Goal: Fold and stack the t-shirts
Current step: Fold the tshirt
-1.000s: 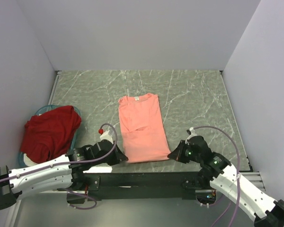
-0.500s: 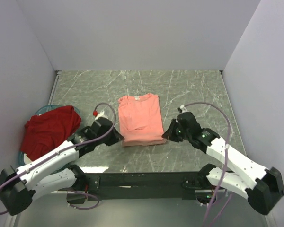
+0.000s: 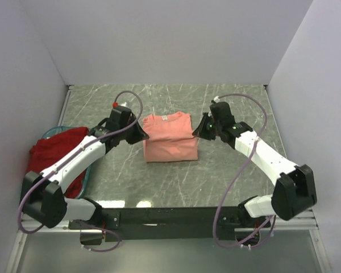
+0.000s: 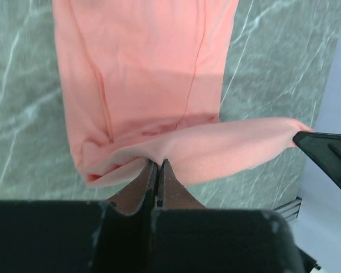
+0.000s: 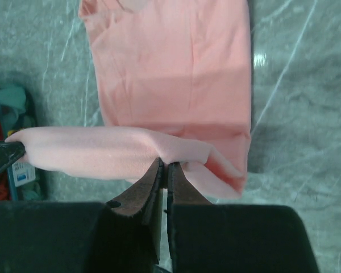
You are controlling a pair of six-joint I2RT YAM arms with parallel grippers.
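The salmon-pink t-shirt (image 3: 170, 139) lies on the marble table, its lower half lifted and folded up over the upper half. My left gripper (image 3: 142, 136) is shut on the shirt's left hem corner (image 4: 153, 156). My right gripper (image 3: 198, 132) is shut on the right hem corner (image 5: 165, 156). Both hold the hem stretched between them above the shirt's middle, as both wrist views show. The dark red t-shirt (image 3: 57, 156) lies crumpled in the teal basket (image 3: 51, 132) at the left.
The table's black front rail (image 3: 170, 216) runs along the near edge. White walls close in the left, back and right. The right arm's cable (image 3: 238, 165) loops over the table's right part.
Both grippers have carried the shirt's lower hem from the near edge away toward the collar, folding the shirt about in half. The dark red shirt has not moved.
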